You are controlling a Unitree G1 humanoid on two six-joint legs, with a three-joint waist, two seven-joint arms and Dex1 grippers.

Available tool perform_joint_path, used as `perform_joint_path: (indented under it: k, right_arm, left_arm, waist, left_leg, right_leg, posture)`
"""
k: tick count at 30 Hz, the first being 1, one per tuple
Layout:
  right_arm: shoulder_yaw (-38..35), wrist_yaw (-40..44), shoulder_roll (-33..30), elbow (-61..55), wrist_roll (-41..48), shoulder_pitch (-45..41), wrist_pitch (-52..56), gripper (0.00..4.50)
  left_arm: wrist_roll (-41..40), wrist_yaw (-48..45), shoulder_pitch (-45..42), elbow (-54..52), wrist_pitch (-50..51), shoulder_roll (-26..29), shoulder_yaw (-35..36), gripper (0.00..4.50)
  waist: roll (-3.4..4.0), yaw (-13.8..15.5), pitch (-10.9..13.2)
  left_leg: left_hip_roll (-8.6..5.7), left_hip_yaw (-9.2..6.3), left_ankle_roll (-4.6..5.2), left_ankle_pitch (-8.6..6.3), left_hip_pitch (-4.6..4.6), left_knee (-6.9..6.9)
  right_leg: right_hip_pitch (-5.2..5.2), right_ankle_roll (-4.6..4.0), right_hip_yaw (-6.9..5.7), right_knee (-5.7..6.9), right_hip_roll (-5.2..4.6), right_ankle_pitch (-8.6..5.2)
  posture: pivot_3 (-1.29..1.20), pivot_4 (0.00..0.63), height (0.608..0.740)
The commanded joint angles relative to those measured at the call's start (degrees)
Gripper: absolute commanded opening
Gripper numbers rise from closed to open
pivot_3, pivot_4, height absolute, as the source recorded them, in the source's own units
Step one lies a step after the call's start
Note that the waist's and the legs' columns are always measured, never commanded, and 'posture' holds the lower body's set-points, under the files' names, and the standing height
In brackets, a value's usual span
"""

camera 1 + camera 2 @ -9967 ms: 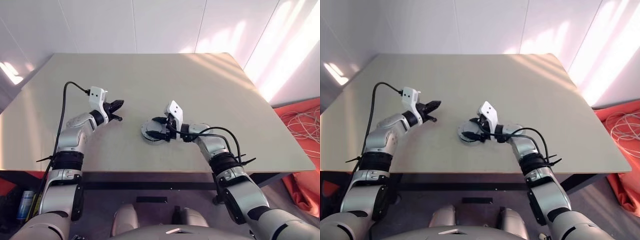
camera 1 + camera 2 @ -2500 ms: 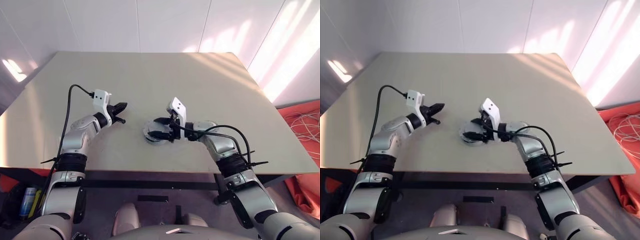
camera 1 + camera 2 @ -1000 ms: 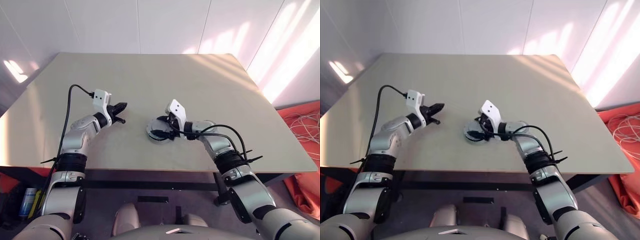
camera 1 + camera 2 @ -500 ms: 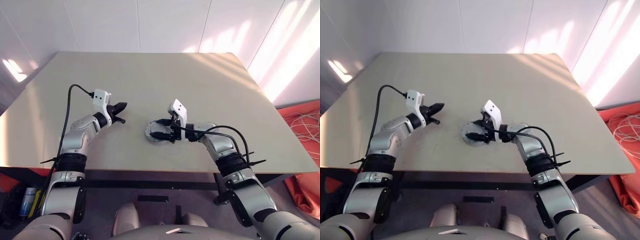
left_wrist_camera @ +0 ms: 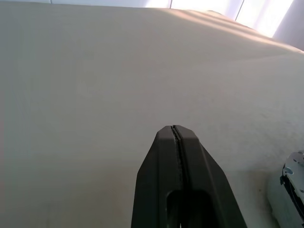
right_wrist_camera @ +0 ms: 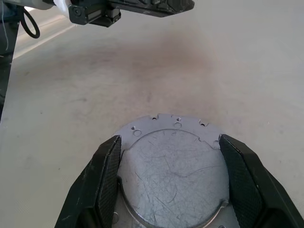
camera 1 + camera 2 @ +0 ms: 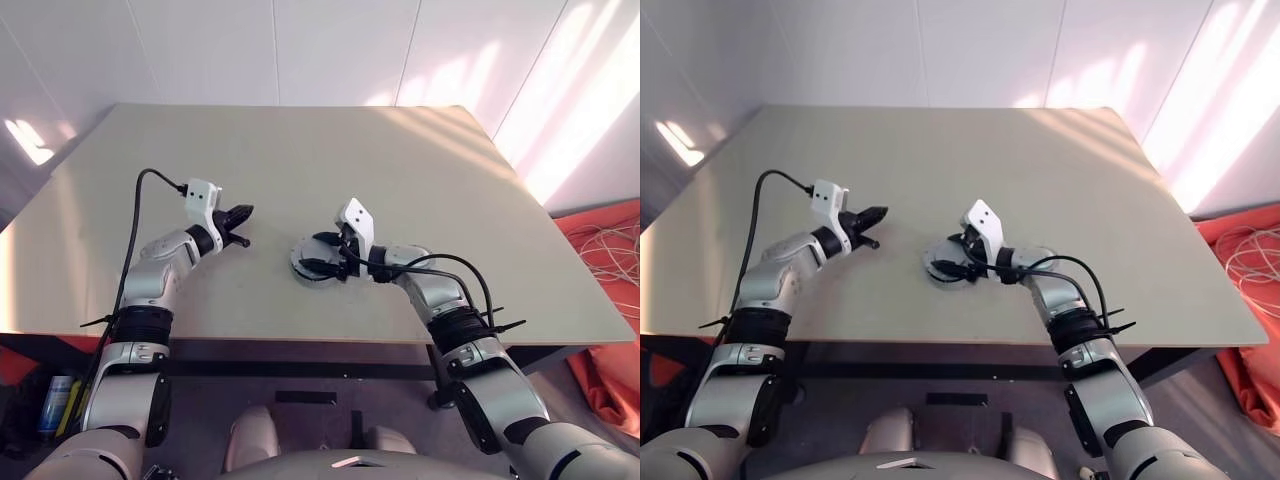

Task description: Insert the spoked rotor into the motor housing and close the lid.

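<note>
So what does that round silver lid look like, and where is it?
The lid is a flat round disc of scratched, silvery metal. It lies level on a wider grey flange with small holes, on the beige table, near the front edge. The right gripper has one black finger on each side of it, close to its rim.

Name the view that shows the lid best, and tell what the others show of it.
Right wrist view: the lid lies close up between the right gripper's fingers. Eye views show it small under that gripper; left wrist view catches an edge of the assembly.
</note>
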Motion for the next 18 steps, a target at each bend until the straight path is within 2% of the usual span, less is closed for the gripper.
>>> perform_joint_path:
  k: [1, 18]
  right_arm:
    - [-1.3, 0.5, 0.2, -1.3, 1.1, -1.6, -1.5, 3.17]
    - [-0.2, 1.0, -0.5, -0.1, -0.6, -1.2, -2.0, 3.17]
  left_arm:
    - [0.3, -0.3, -1.8, -0.4, -1.4, 0.6, 0.3, 0.00]
    - [0.2, -0.2, -1.6, -0.9, -1.4, 0.7, 0.4, 0.00]
  waist:
    - [0.00, 0.0, 0.0]
    - [-0.01, 0.1, 0.0]
  left_leg:
    - [0.00, 0.00, 0.02, -0.01, -0.01, 0.00]
    - [0.00, 0.00, 0.08, -0.05, -0.08, 0.00]
  right_leg:
    - [-0.01, 0.00, 0.00, 0.00, 0.00, 0.00]
    - [-0.05, 0.01, -0.01, -0.02, 0.00, 0.00]
  posture:
    - [0.00, 0.000, 0.740]
    - [0.00, 0.000, 0.740]
